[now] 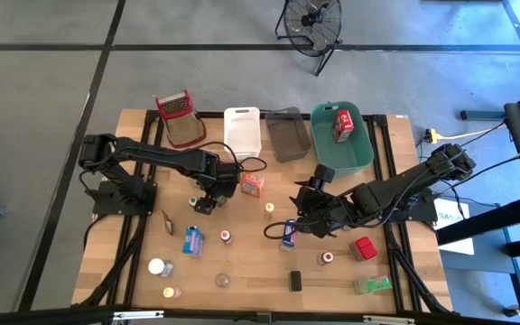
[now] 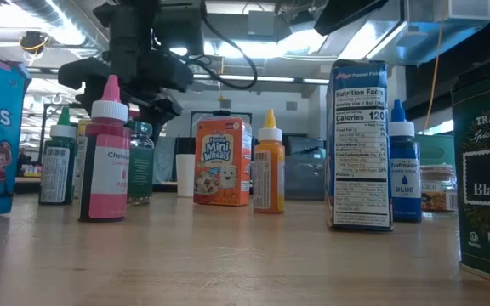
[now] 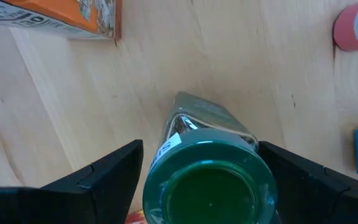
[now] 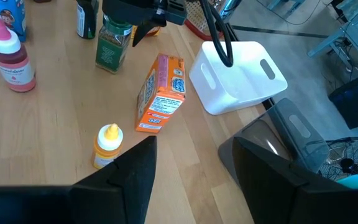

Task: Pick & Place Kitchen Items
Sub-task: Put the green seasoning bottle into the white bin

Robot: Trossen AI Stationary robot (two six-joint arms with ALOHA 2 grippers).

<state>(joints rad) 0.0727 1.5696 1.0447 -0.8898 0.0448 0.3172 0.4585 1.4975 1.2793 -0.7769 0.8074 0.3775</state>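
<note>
The left hand (image 3: 207,180) hangs wide open directly above the green-capped spice jar (image 3: 209,174), fingers straddling it, apparently poised to grasp. The jar stands upright on the surface (image 1: 242,235) beside the orange box (image 1: 253,185). The right hand (image 1: 307,209) waits mid-surface, half open and empty.

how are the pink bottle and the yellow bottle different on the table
In the low view the pink bottle stands taller, with a white collar under a pink tip; the yellow bottle is shorter and yellow-orange with a white collar under its yellow tip. The pink bottle stands nearer the camera, the yellow bottle beside the Mini Wheats box. Both stand upright with pointed nozzles.
</note>
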